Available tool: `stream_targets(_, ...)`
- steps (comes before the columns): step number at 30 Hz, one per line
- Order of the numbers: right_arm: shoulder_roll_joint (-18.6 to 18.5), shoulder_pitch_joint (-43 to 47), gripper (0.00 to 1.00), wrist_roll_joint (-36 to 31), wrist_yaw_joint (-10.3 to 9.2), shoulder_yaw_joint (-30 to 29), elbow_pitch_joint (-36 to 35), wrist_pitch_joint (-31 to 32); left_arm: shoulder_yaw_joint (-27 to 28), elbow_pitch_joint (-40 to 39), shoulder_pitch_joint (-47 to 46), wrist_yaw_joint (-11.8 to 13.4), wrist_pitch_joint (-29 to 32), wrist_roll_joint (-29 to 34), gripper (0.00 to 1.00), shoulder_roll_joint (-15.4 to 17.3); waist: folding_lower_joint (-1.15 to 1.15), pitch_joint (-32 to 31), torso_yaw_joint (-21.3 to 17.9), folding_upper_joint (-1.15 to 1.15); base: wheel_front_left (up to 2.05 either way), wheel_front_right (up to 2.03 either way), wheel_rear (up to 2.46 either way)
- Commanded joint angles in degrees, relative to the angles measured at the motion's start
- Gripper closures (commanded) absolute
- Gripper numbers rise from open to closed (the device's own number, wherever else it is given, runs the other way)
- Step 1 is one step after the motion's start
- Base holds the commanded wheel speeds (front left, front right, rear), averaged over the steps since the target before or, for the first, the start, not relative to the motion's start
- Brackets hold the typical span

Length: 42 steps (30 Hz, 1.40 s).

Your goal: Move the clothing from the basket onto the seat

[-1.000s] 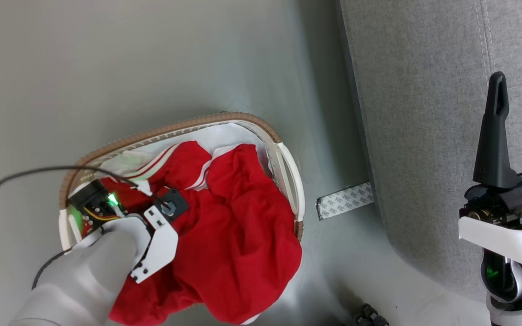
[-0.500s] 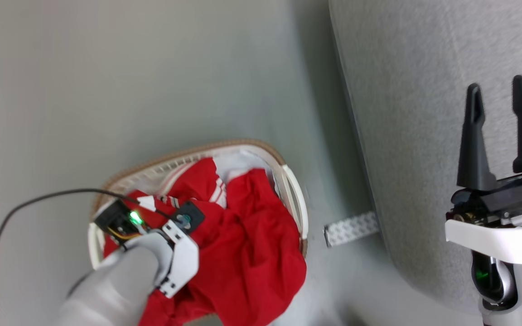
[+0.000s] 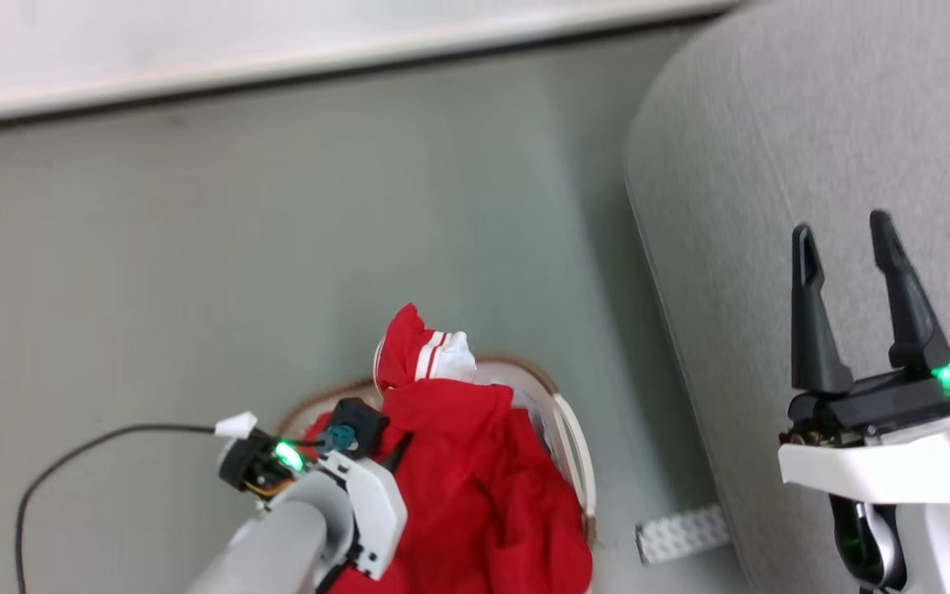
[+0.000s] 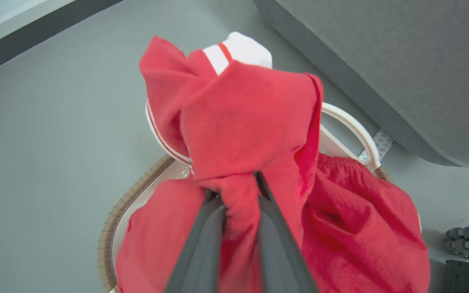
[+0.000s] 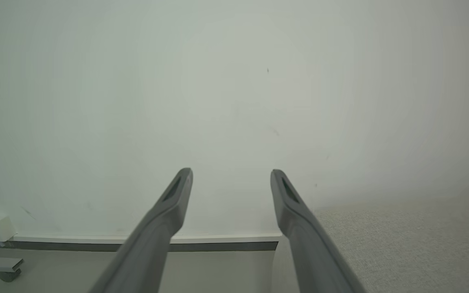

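**Left gripper pinches the red clothing over the basket; right gripper stands open**

In the left wrist view, the left gripper [image 4: 234, 187] has its two dark fingers almost together, with a fold of the red clothing [image 4: 250, 122] squeezed between them. The fabric bunches up in front of the fingertips and rises above them. At the top of the bunch there is a piece of white trim [image 4: 238, 49] with a thin red stripe. The rest of the cloth hangs down from the pinch into the basket [image 4: 108, 232]. More red fabric with a gathered edge lies there, and it spills over the basket's rim on the side towards the seat [image 4: 381, 49].

In the head view, the basket sits on the grey-green floor [image 3: 195, 247], near the rounded edge of the seat but apart from it. The red cloth covers most of the basket; only part of the brown band and the white handle are visible. A black cable [image 3: 71, 445] runs over the floor to the left wrist. A small patterned strip [image 3: 681, 532] lies on the floor between the basket and the seat.

The right gripper [image 3: 840, 227] is over the light-grey seat in the head view. Its fingers are spread wide and there is nothing between them. In the right wrist view they point towards a pale wall [image 5: 234, 81], and the seat fabric shows at the lower right.
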Motion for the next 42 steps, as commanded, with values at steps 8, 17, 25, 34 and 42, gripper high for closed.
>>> stream_targets(8,-0.06,3.51,0.0,-1.57,-0.12,0.42,2.74,-0.09,3.25,-12.89,6.06,-0.24,-0.36,-3.34,1.0,1.04,0.01,-11.45,5.27,0.0,0.0,0.0,0.0)
stream_targets(17,-0.07,6.68,0.0,-1.09,-0.12,1.23,4.67,-0.09,9.44,-27.01,9.73,-0.32,-0.36,-8.37,1.0,1.8,0.01,-17.83,8.65,0.0,0.0,0.0,0.0)
stream_targets(25,-0.08,9.08,0.0,-0.42,-0.12,3.15,5.91,-0.09,12.03,-38.16,8.27,0.14,2.07,-12.0,1.0,3.25,0.01,-21.49,11.31,0.0,0.0,0.0,0.0)
stream_targets(34,-0.07,10.56,0.0,0.19,-0.12,6.03,6.76,-0.09,14.49,-50.35,9.34,3.02,7.13,-15.14,1.0,5.39,0.01,-24.23,12.51,0.0,0.0,0.0,0.0)
stream_targets(42,-0.07,11.07,0.0,0.13,-0.12,7.5,6.7,-0.09,15.56,-56.99,12.0,5.58,9.47,-16.44,1.0,6.08,0.01,-24.53,12.52,0.0,0.0,0.0,0.0)
